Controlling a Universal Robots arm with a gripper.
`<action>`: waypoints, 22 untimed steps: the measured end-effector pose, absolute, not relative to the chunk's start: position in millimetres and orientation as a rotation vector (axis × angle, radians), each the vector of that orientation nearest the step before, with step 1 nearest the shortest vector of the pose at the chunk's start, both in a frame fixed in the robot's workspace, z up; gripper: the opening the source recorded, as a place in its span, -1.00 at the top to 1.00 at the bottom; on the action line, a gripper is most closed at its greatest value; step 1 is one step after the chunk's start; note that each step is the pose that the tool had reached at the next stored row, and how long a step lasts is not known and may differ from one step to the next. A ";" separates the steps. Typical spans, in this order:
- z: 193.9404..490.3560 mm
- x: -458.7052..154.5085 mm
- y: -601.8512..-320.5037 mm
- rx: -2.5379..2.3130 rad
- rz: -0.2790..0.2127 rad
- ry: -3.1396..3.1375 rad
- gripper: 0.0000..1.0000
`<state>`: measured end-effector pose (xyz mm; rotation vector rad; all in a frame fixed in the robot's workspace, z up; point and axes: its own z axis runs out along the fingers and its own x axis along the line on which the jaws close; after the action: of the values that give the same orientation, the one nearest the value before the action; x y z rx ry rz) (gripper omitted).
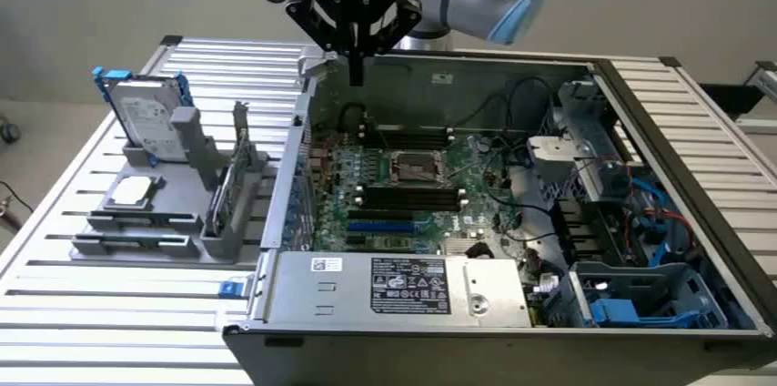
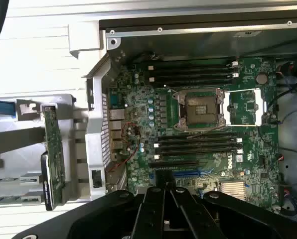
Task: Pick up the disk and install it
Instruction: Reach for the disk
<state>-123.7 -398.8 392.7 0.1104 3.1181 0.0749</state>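
Nearest, on the ribbed silver metal bench (image 1: 109, 322): an open grey steel computer case (image 1: 486, 76), a boxy grey labelled power supply (image 1: 395, 284) along its front wall, and a flat green motherboard (image 1: 401, 177) with black slots behind. At the exterior view's left a moulded grey plastic rack (image 1: 146, 227) holds a square silver chip (image 1: 131, 190) and, further back, the disk (image 1: 146, 117), flat silver metal in a blue bracket, standing upright. Farthest, the black gripper (image 1: 356, 72) hangs over the case's far wall, fingers pressed together, empty.

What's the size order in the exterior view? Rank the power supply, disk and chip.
1. Power supply
2. Disk
3. Chip
The power supply lies nearest the camera, which may enlarge it, but its lead looks clear.
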 end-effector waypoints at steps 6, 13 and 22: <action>392.7 -123.8 -398.8 0.110 0.075 3.118 0.79; 392.2 -143.8 -398.0 0.111 0.075 3.122 0.79; 388.6 -184.6 -394.6 0.112 0.074 3.134 0.79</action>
<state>-184.6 -394.6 388.6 0.1116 3.1341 0.0745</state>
